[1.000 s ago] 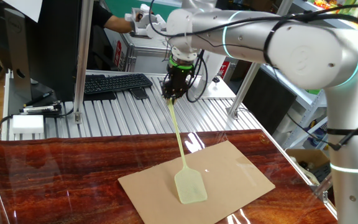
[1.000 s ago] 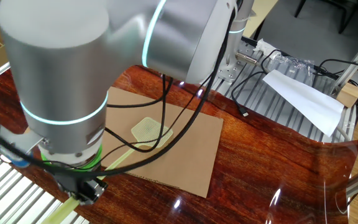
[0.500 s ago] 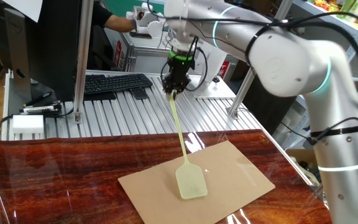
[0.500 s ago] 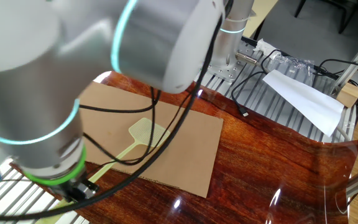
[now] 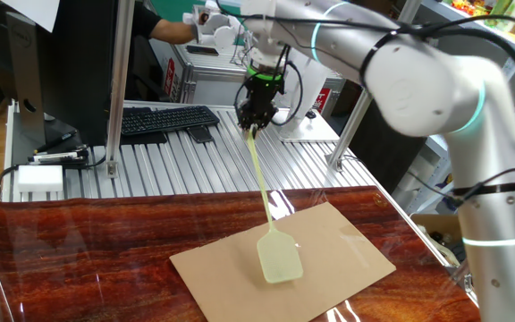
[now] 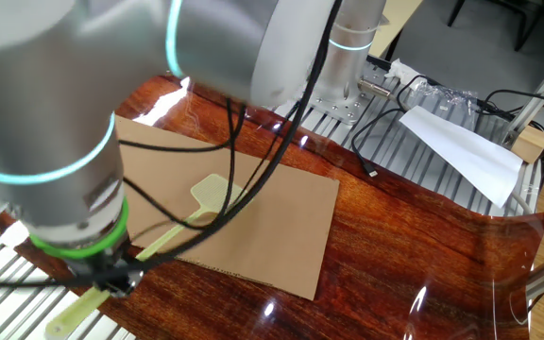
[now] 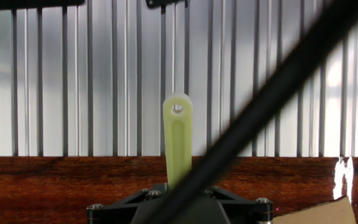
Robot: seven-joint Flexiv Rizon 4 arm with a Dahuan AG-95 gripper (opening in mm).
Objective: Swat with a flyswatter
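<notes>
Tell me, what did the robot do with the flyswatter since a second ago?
The fingers rose a little with the handle in their grip, so the flyswatter tipped up and its head came off the cardboard sheet, sliding slightly right. Nothing was let go; the cardboard and keyboard stayed put.

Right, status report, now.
Gripper shut on the flyswatter handle, pointing down. Swatter head low over the cardboard sheet; contact unclear. Nothing in the way on the sheet.
</notes>
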